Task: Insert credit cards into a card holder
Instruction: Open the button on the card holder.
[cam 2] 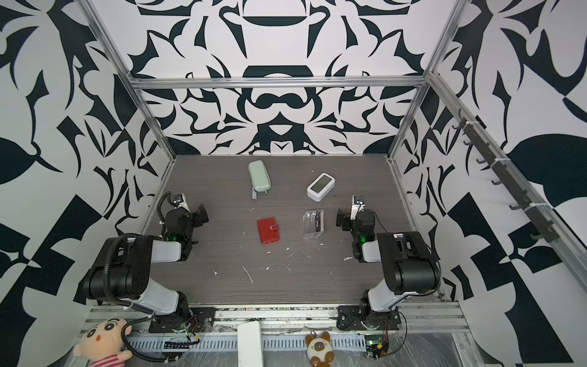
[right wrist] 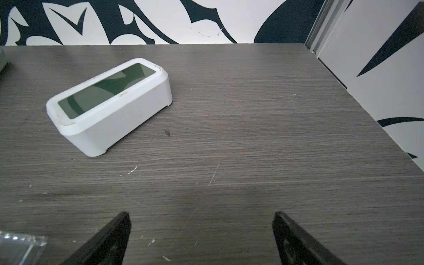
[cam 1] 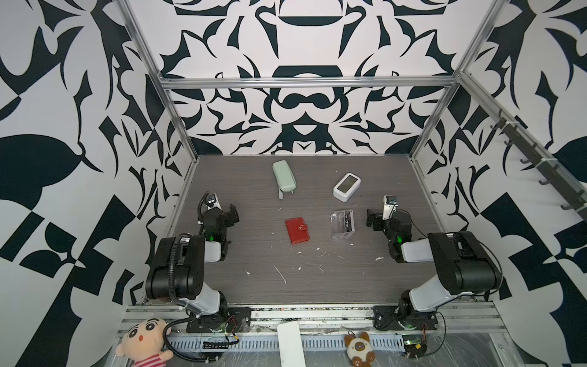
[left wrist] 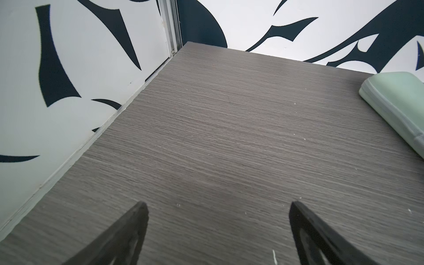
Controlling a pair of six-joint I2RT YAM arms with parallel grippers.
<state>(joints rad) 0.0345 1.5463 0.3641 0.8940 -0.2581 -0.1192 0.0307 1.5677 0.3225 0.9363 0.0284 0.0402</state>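
**Both hands open, card holder shut on the counter**

We see a grey wood-grain counter scuffed with white marks. The left arm and the right arm are folded at its two sides.

The left hand is open. In its wrist view the fingers stand wide apart over bare counter, gripping nothing. The right hand is the same: its fingers are spread wide with nothing between them.

Both top views show a mint-green case lying flat toward the far edge, left of centre. A white device with a dark screen facing up lies right of centre, well apart from the case. A clear acrylic stand sits just beside the right hand, on its inner side.

The card holder — red, closed, snap tab fastened across the front — lies flat near the counter's middle. It sits between the two hands, near the stand but not touching it.

The credit cards are inside the clear stand. We make out one dark card face — how many there are we cannot tell.
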